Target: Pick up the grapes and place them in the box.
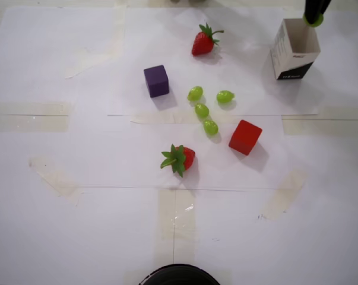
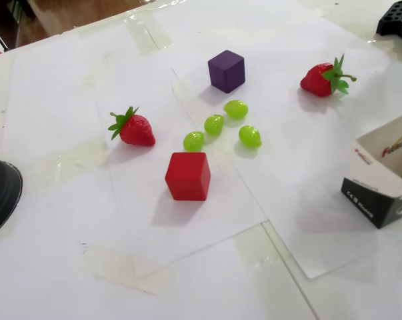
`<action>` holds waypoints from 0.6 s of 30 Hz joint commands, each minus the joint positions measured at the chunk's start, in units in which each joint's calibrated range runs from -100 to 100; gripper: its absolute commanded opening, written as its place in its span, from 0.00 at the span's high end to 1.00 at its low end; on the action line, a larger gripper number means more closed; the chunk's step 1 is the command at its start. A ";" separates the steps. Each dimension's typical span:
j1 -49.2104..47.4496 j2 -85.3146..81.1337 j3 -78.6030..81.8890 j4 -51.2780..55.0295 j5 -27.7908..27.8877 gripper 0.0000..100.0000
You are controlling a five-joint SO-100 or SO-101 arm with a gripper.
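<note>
Overhead view, near edge: a dark round object (image 1: 179, 275), only its rim in frame. The counter (image 1: 78, 225) is covered in white paper sheets with glossy tape strips at the seams.

Next out, a red strawberry (image 1: 180, 159) with spiky green leaves, textured skin. Right of it a matte red cube (image 1: 245, 137), sharp-edged, turned diagonal. Between and slightly beyond them four grapes (image 1: 208, 109) lie on the paper: small, glossy, light-green ovals. Three run in a short diagonal chain, almost touching; the fourth sits just right of the chain's far end, apart. Left of the grapes a matte purple cube (image 1: 157, 81).

Farther out, a second strawberry (image 1: 203, 41) with a curled stem. Count: two strawberries, two cubes, four loose grapes.

Far right stands the box (image 1: 294, 59), white cardboard, black lower corner, small print, rectangular mouth open upward. At its far rim the dark pincer (image 1: 314, 18) is closed around a fifth grape (image 1: 316, 22), directly above the box mouth.

The fixed view shows the same layout; the pincer is out of frame there.
</note>
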 commanded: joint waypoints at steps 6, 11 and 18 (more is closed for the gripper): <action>1.27 -0.40 -4.26 -0.24 1.22 0.97; 1.57 -0.06 -4.17 -0.57 1.81 0.86; 1.42 0.46 -4.62 -1.38 1.81 0.79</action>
